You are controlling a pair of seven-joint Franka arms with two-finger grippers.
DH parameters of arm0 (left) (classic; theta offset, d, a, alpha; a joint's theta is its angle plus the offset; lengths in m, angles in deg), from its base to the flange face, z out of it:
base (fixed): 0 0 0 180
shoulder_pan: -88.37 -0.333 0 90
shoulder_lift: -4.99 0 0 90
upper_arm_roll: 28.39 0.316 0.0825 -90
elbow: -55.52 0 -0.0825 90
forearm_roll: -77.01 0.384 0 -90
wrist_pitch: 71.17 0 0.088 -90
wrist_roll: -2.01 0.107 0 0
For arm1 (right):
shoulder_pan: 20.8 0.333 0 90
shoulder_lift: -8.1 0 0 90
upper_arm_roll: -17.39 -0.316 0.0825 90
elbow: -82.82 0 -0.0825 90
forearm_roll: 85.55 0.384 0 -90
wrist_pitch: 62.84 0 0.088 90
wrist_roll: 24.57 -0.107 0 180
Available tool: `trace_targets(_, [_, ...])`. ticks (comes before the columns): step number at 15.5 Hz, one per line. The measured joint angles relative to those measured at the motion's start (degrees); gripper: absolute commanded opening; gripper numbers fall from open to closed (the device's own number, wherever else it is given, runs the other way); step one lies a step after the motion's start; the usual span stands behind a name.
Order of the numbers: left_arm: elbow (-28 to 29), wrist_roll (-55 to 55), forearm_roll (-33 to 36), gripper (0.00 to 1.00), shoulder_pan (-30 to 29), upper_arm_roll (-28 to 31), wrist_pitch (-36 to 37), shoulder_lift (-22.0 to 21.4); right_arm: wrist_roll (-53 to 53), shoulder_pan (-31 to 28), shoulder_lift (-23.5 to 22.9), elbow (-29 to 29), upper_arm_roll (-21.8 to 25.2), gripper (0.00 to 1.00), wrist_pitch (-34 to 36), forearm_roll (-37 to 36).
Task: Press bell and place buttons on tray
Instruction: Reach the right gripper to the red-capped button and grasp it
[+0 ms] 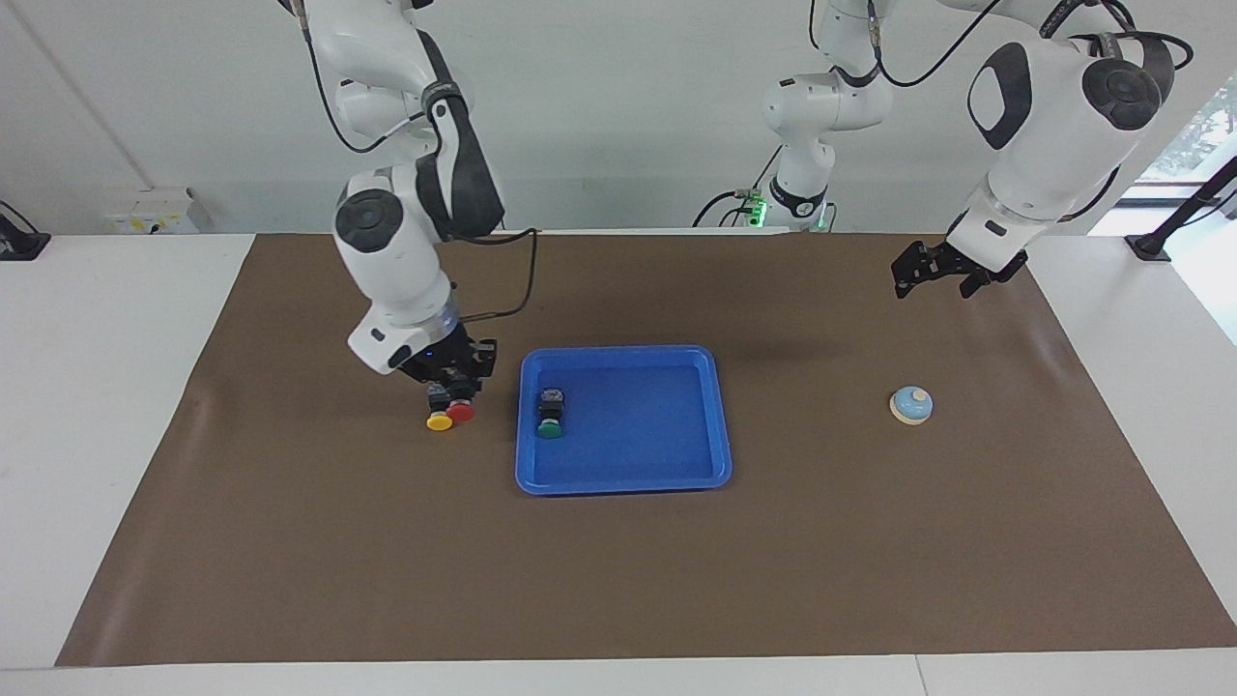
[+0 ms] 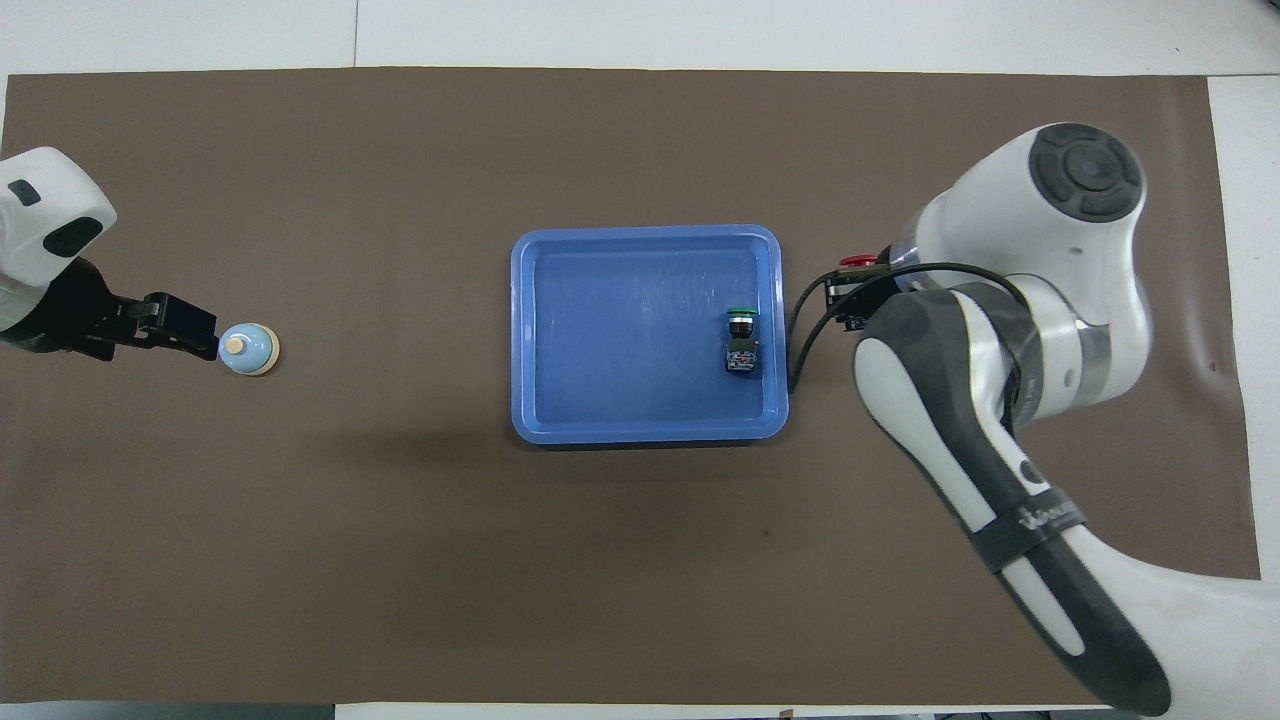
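Observation:
My right gripper (image 1: 462, 387) is shut on the red button (image 1: 461, 412) and holds it above the mat, just over the yellow button (image 1: 440, 420) and beside the blue tray (image 1: 623, 483). Seen from overhead, the red button (image 2: 857, 262) sticks out of the right gripper (image 2: 848, 292) close to the tray (image 2: 520, 340). The right arm hides the yellow button there. The green button (image 1: 551, 418) (image 2: 740, 338) lies in the tray at the right arm's end. The bell (image 1: 911, 405) (image 2: 248, 349) sits on the mat toward the left arm's end. My left gripper (image 1: 933, 278) (image 2: 188, 328) hangs open in the air near it, not touching.
A brown mat (image 1: 618, 580) covers the table, with white tabletop showing at both ends. Most of the tray's floor is bare.

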Motion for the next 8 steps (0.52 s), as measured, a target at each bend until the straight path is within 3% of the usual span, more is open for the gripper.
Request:
trace_targets(2, [0.0, 0.0, 0.0, 1.0, 0.0, 0.0, 0.0, 0.0, -2.95, 3.83, -2.57, -3.35, 0.01, 0.0, 0.64, -0.01])
trace_targets(6, [0.0, 0.0, 0.0, 1.0, 0.0, 0.0, 0.0, 0.0, -10.72, 10.78, -12.2, -13.16, 0.25, 0.0, 1.89, -0.13])
trace_targets(8, [0.0, 0.0, 0.0, 1.0, 0.0, 0.0, 0.0, 0.0, -12.5, 12.02, -15.61, -14.74, 0.37, 0.0, -0.47, -0.15])
